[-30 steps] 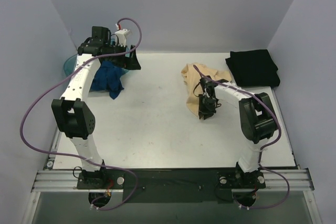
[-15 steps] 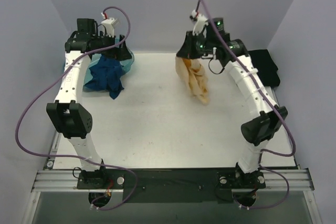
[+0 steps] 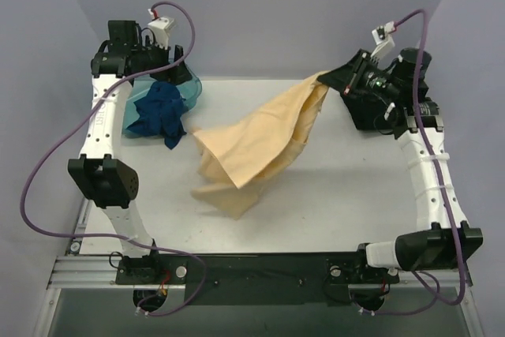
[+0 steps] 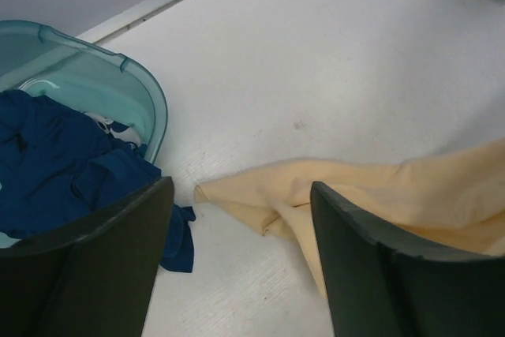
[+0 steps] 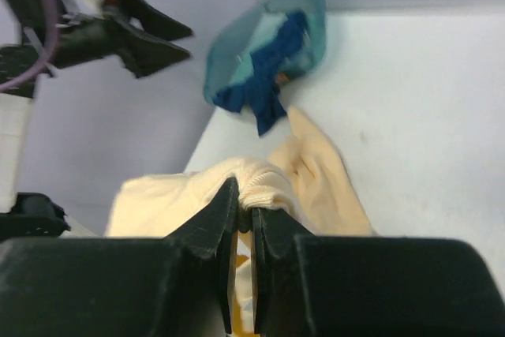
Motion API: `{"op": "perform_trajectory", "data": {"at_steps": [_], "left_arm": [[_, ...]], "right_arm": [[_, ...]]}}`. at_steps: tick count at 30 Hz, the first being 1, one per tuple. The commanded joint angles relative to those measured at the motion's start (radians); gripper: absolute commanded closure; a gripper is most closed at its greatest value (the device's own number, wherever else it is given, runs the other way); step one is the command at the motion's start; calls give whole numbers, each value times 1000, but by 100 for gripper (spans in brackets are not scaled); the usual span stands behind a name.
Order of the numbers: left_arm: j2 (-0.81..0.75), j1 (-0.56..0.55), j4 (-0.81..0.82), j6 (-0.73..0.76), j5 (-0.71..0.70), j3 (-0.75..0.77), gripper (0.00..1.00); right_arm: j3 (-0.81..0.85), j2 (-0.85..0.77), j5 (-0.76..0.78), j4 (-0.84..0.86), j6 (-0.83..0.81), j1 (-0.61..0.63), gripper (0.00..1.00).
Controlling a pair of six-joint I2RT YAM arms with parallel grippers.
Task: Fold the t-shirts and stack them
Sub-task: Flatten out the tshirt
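Note:
My right gripper [image 3: 331, 78] is shut on the collar edge of the pale yellow-tan t-shirt [image 3: 252, 147] and holds it high at the back right; the shirt hangs stretched down to the table's middle. The pinch shows in the right wrist view [image 5: 245, 192]. My left gripper [image 3: 170, 69] is open and empty, raised over the back left. The dark blue t-shirt [image 3: 158, 114] lies crumpled, half in the basin; it also shows in the left wrist view [image 4: 55, 163], with the yellow-tan shirt [image 4: 379, 195] beyond. The black t-shirt is partly hidden behind my right arm.
The teal translucent plastic basin [image 3: 192, 88] stands at the back left by the wall, also in the left wrist view [image 4: 102, 84]. Grey walls close the table at the back and sides.
My right gripper has lifted the yellow-tan shirt from the table and swung it up to the back right, spreading it out. The left gripper has drawn back a little over the basin.

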Motion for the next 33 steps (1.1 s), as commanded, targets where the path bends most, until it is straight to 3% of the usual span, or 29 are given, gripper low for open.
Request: {"op": "perform_trajectory", "data": {"at_steps": [1,5,10,11,14,16,21,23,27,33], "left_arm": [[-7,-80,-94,194,-21,-69,27],[-22,-215,-128,395,-68,-262,32],[22,-324,-166,542,-29,-439,40],[24,-344,-216,639,9,-456,42],[-1,-352,-304,852,50,-576,42],[-25,-340,-287,970,-2,-668,39],[-62,-260,-353,1385,2,-822,32],[-61,-260,-304,1418,-12,-867,30],[-47,-298,-49,1325,-120,-942,29],[-35,-329,160,1240,-199,-1017,31]], "right_arm": [[-240,9,-57,4,21,-132,100],[-397,-5,-63,-88,-87,-271,100],[-450,60,-24,-244,-238,-273,100],[-454,67,-6,-248,-247,-276,100],[-450,75,2,-249,-258,-277,100],[-431,87,-10,-260,-263,-276,100],[-408,95,-14,-269,-266,-276,100],[-407,94,-11,-269,-264,-276,100],[-401,84,-7,-266,-260,-274,100],[-382,75,-10,-269,-258,-276,100]]}}
